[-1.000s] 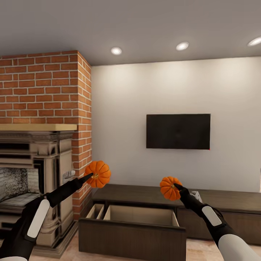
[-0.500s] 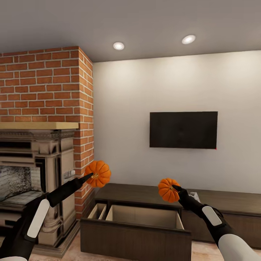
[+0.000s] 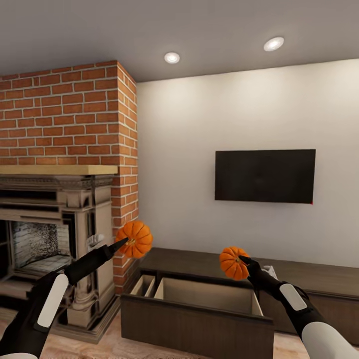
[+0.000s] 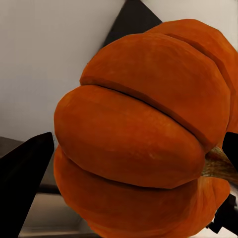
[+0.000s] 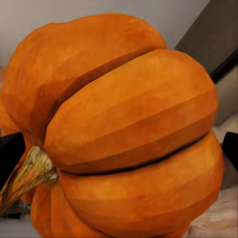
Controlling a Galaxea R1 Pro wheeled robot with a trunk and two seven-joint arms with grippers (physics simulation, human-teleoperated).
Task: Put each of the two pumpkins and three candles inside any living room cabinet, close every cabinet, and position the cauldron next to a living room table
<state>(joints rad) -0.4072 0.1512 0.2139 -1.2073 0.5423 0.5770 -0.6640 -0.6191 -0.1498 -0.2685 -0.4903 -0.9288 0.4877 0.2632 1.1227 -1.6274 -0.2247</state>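
We see two ribbed orange pumpkins aloft: the left pumpkin (image 3: 134,239) beside the brick column, the right pumpkin (image 3: 233,263) above the dark-brown cabinet (image 3: 199,319), whose drawer stands pulled out, its beige interior showing.

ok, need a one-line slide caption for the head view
Each hand, left and right, holds a ribbed orange pumpkin above the dark-brown wooden cabinet's open pull-out drawer.
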